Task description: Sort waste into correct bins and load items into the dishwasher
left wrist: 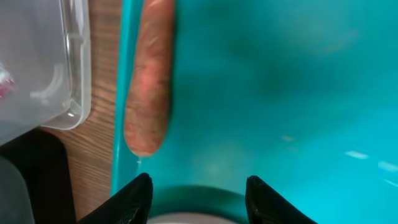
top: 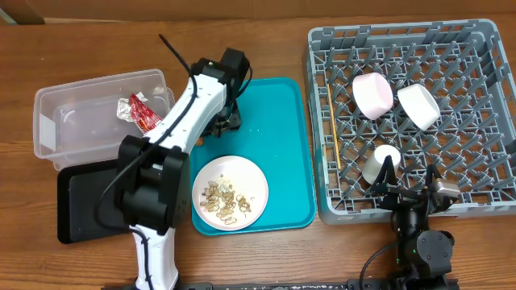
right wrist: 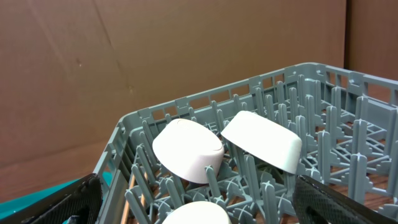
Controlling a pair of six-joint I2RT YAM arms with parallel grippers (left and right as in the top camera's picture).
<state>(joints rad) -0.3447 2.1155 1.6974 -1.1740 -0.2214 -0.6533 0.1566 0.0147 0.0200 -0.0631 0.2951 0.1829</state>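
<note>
Over teal tray (left wrist: 280, 93), left gripper (left wrist: 199, 186) open, empty, just short of carrot (left wrist: 149, 81) lying along rim nearest clear tub (left wrist: 37, 62). Right gripper (right wrist: 199, 199) wide open, empty, at rack (right wrist: 130, 124) edge; 2 bowls (right wrist: 186, 149), cup (top: 379, 163) inside.

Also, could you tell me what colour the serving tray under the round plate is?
Teal; the flat rectangular plastic tray shows best in the overhead view.

In the rack (top: 484, 48) I see the left bowl (top: 372, 93) and right bowl (top: 418, 105) tipped sideways; cup (top: 379, 163) nearer its front; chopsticks (top: 331, 129) along its left wall; left of the rack: plate (top: 242, 167) holding beige scraps (top: 226, 200); orange carrot (left wrist: 148, 81); red wrapper (top: 141, 113) in the tub (top: 48, 121).
</note>
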